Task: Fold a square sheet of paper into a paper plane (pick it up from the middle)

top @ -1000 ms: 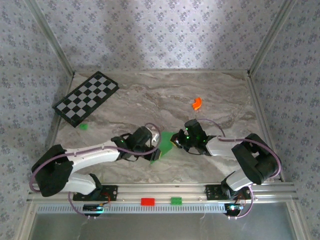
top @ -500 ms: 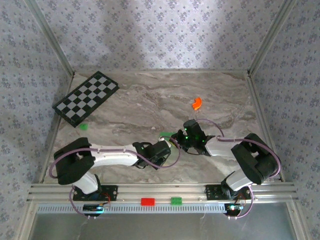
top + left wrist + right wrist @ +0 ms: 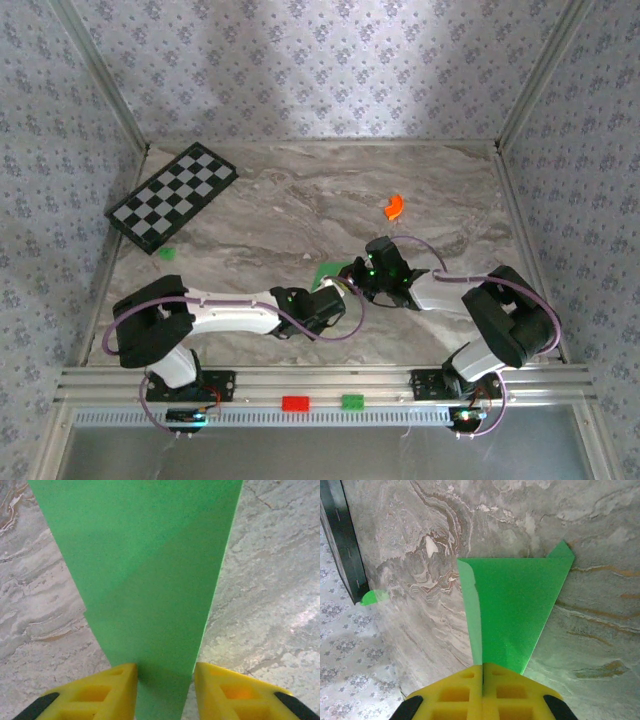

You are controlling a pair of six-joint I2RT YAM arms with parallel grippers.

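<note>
Veined marble [image 3: 270, 200], tapered matte green paper [image 3: 515, 610]

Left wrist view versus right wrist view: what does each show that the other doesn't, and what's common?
Left wrist, not right: the left pincer open, its yellow fingers either side of a narrow stretch of paper with a diagonal fold line. Right wrist, not left: the right pincer shut on the paper's narrow end, the paper's wide end with a small turned corner, the board and a tiny green block. Both: green paper over the marble table.
</note>
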